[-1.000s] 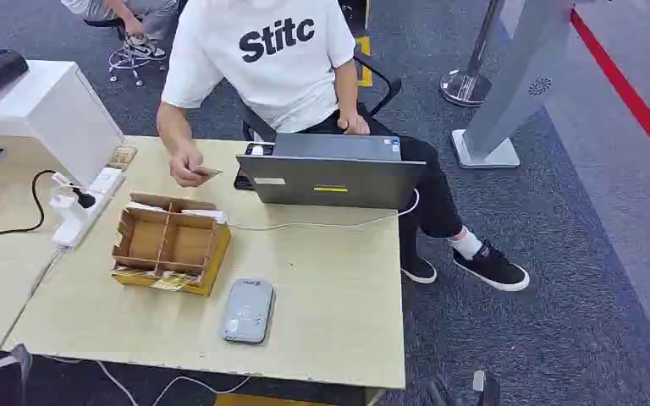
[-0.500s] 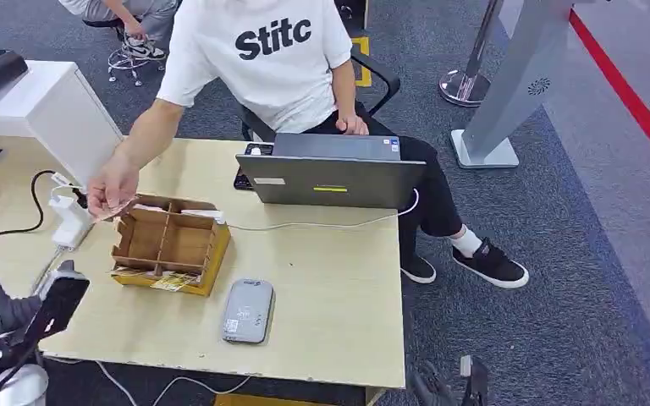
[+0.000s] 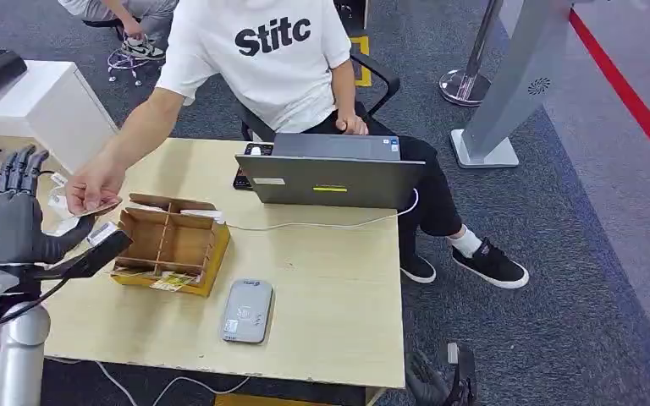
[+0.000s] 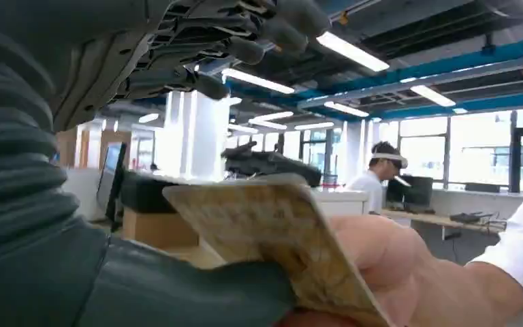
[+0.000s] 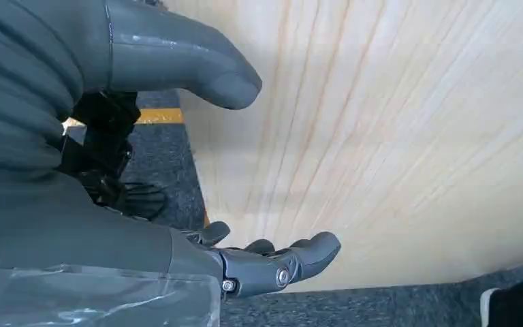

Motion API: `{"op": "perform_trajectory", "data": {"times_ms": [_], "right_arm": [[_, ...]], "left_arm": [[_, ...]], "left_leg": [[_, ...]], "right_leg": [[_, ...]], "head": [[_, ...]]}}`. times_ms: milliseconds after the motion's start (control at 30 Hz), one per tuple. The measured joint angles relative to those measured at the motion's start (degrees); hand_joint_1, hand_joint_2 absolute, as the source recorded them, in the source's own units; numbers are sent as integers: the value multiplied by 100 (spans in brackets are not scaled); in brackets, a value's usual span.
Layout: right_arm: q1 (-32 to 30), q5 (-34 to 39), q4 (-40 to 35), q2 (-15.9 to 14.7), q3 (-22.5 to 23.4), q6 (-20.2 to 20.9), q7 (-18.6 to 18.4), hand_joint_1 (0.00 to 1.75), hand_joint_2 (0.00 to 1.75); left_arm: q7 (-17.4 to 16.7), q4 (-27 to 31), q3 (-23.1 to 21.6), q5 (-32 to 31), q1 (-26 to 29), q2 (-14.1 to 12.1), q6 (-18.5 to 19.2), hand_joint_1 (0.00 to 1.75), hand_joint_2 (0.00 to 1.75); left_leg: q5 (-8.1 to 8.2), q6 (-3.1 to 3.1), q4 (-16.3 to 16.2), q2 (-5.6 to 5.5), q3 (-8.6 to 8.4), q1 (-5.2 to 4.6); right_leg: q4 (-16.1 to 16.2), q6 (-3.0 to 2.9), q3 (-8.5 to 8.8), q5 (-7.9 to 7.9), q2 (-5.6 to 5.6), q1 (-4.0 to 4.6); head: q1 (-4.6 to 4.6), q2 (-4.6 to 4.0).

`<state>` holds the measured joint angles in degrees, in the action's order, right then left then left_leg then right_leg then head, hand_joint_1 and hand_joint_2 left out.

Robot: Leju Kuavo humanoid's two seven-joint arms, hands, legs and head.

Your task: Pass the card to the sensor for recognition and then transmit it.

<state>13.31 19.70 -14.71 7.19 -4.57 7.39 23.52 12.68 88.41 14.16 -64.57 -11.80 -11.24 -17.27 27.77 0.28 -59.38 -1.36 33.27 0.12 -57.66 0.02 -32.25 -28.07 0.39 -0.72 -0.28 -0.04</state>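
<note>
My left hand (image 3: 13, 216) raised, fingers (image 3: 19, 165) spread, thumb out, nothing gripped. Right hand (image 5: 259, 262) low beside table edge, fingers loosely apart, holding nothing. Pale wood table (image 3: 322, 296) on dark carpet; office with strip lights in left wrist view. Card (image 4: 279, 238), tan, patterned, pinched in person's hand (image 3: 91, 188), right by my left thumb; can't tell if touching. Around: cardboard divider box (image 3: 169, 245), grey sensor (image 3: 247, 311), laptop (image 3: 330, 178).

Pale matt wood-grain desk (image 3: 330, 296); brown corrugated cardboard divider box (image 3: 169, 244); smooth grey plastic sensor pad (image 3: 248, 310); matt dark-grey plastic left hand (image 3: 13, 222); speckled tan paper-like card (image 4: 272, 231).
</note>
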Motion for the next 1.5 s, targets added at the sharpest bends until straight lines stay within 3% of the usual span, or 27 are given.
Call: {"op": "perform_trajectory", "data": {"times_ms": [333,467,667,800,900,1167,1500], "right_arm": [[140,-431,37,48,64,-26,4,0,175],[153,-584,39,50,131,-44,46,0,175],[167,-662,39,83,322,-103,107,0,175],[164,-743,42,83,435,-160,116,0,175],[163,-816,42,83,501,-190,144,0,175],[166,-931,42,83,715,-201,188,0,175],[157,-1076,42,83,885,-238,190,0,175]], "left_arm": [[-663,-7,-695,-1630,-543,-706,210,175,175],[-875,-4,-887,-2047,-667,-749,291,175,175],[-1019,549,-1403,-2266,-497,178,367,175,175],[-1058,828,-2138,-2463,-89,743,275,175,175],[-1106,804,-2660,-2508,159,988,168,175,175],[-1200,-10,-3657,-2526,498,1393,146,175,175],[-1349,-724,-3964,-2493,646,1443,357,175,175]], "left_leg": [[-5,-5,-1,8,2,5],[-6,-6,-2,5,0,5],[-6,0,-3,4,3,-5],[-2,6,-5,1,7,-10],[1,7,-5,3,9,-10],[0,6,-4,3,8,-5],[0,6,-2,4,8,-4]], "right_leg": [[-3,-6,-5,5,12,2],[-2,-6,-7,5,9,2],[0,0,-2,10,10,-5],[8,4,-2,10,8,-7],[9,4,-4,10,10,-7],[9,4,-5,10,6,-5],[8,3,-6,9,8,-1]], "head": [[-2,0],[0,0],[2,0],[-9,0],[-7,0],[-7,-2],[-7,0]]}}
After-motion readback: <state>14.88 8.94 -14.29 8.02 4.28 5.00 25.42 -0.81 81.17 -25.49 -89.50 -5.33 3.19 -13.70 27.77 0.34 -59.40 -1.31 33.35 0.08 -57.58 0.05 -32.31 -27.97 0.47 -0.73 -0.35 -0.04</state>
